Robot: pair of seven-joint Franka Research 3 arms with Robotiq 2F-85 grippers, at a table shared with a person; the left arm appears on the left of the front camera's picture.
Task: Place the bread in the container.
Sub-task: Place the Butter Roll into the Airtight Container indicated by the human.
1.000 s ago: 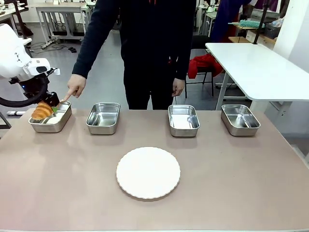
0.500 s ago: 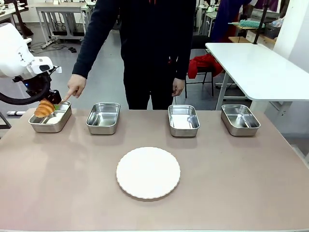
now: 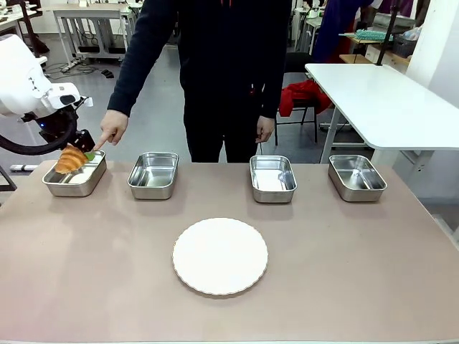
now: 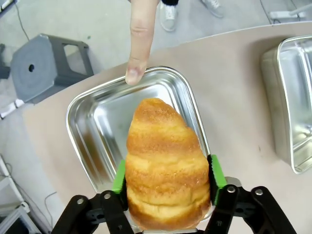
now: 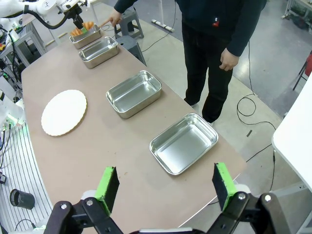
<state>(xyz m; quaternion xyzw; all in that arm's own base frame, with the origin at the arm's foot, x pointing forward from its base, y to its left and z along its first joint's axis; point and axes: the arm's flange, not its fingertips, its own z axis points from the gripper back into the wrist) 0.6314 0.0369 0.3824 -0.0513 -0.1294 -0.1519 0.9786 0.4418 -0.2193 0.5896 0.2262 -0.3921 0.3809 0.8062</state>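
Observation:
The golden-brown croissant (image 3: pixel 72 158) (image 4: pixel 165 165) hangs just above the leftmost steel tray (image 3: pixel 74 175) (image 4: pixel 105 126), with my left gripper (image 3: pixel 77 153) (image 4: pixel 168 175) shut on it. A person's index finger (image 3: pixel 98 145) (image 4: pixel 139 44) touches that tray's far rim. High above the table's right end, my right gripper (image 5: pixel 165 187) stands open with nothing between its green pads. In the right wrist view the croissant (image 5: pixel 79 30) shows small, over the far tray (image 5: pixel 86 37).
Three more steel trays (image 3: pixel 153 174) (image 3: pixel 272 178) (image 3: pixel 356 177) line the far side of the table. A round white plate (image 3: pixel 220 256) lies in the middle. The person stands behind the table. A grey stool (image 4: pixel 48 61) is on the floor beyond the table edge.
My left gripper has carried the croissant a little right and up over the leftmost tray. The person's pointing hand has stayed in place.

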